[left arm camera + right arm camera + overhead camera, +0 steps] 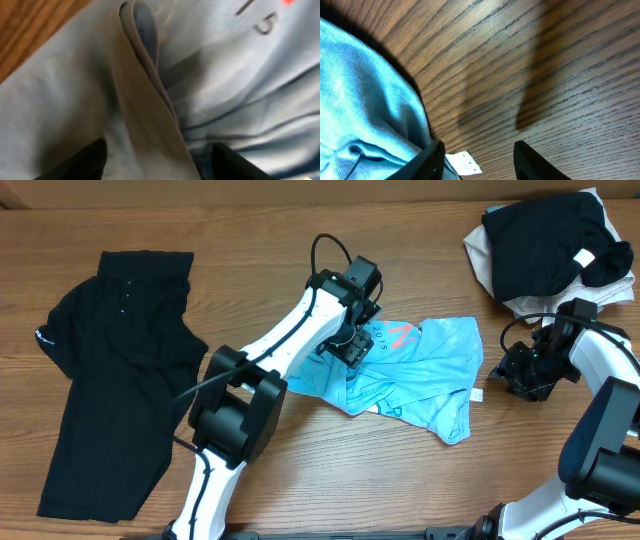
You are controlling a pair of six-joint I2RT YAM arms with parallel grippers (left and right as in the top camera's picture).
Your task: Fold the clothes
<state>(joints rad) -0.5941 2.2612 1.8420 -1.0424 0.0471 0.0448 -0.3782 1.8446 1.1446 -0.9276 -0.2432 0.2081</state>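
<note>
The clothes, a light blue T-shirt (425, 370) with dark lettering and a pink-red mark, lie crumpled at the table's middle. My left gripper (352, 350) hangs low over the shirt's left part. In the left wrist view that gripper (157, 165) is open, and a raised fold of the shirt (150, 110) runs between its dark fingers (85, 162). My right gripper (520, 375) stands just off the shirt's right edge. In the right wrist view it (480, 162) is open over bare wood. The small white tag (464, 164) lies between its fingers, and the shirt (365, 100) lies at the left one.
A black garment (110, 380) lies spread flat on the left of the wooden table (300, 220). A pile of black and white clothes (550, 245) sits at the back right corner, close behind the right arm.
</note>
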